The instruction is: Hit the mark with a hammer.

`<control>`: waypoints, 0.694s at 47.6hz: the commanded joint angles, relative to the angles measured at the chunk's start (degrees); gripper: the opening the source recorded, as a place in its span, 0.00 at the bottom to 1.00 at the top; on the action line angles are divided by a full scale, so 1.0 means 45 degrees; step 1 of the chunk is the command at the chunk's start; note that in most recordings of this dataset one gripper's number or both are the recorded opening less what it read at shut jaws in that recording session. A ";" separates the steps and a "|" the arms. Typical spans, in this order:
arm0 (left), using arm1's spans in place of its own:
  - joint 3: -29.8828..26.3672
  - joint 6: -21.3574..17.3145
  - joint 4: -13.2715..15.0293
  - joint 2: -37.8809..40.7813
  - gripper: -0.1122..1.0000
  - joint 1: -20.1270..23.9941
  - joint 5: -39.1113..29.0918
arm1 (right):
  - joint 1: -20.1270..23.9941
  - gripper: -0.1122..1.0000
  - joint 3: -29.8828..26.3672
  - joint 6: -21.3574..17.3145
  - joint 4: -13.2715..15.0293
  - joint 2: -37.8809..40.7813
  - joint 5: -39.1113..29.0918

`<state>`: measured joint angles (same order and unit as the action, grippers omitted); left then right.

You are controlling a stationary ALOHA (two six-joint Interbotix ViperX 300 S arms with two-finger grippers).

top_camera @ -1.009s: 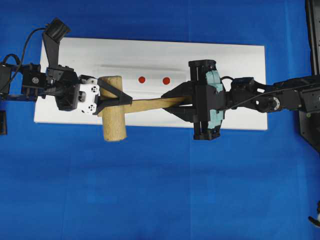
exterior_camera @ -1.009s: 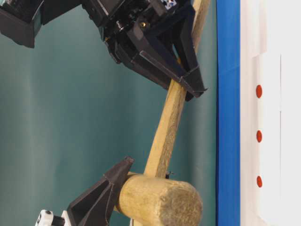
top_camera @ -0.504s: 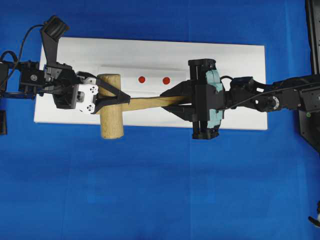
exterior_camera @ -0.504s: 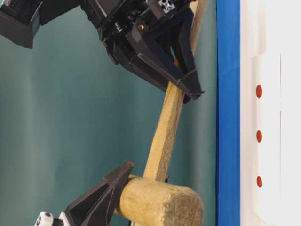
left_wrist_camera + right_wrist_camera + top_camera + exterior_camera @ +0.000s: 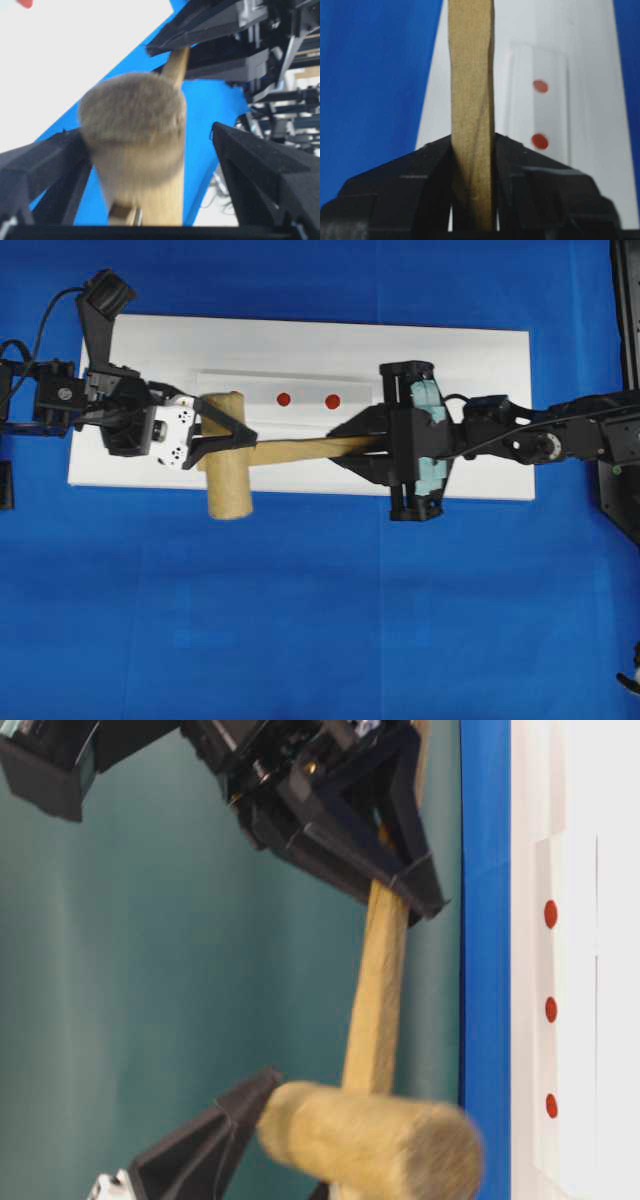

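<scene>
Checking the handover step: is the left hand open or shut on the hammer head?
Open. In the left wrist view the left hand shows blue cloth between the hammer head and one finger.

One hammer (image 5: 228, 455); no other tools; one white board (image 5: 480, 355); three red dots (image 5: 551, 1009).

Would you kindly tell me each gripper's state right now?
Left gripper: open around the light wooden mallet, not gripping it.
Right gripper: shut on its handle.
</scene>
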<state>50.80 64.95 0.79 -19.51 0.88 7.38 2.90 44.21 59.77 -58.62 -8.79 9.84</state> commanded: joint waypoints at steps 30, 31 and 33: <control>0.2227 -0.0098 0.0000 -0.3770 0.90 -0.0039 -0.0625 | 0.0020 0.18 0.1543 -0.0039 -0.1055 -0.2207 0.0117; 0.2246 -0.0137 0.0000 -0.3828 0.90 -0.0020 -0.0684 | 0.0020 0.18 0.1523 -0.0039 -0.1055 -0.2187 0.0117; 0.2285 -0.0215 -0.0039 -0.3906 0.90 -0.0020 -0.0762 | 0.0020 0.18 0.1484 -0.0059 -0.1074 -0.2148 0.0059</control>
<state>61.52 64.60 0.79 -36.21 0.88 4.13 2.90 52.12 59.68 -63.37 -17.58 9.84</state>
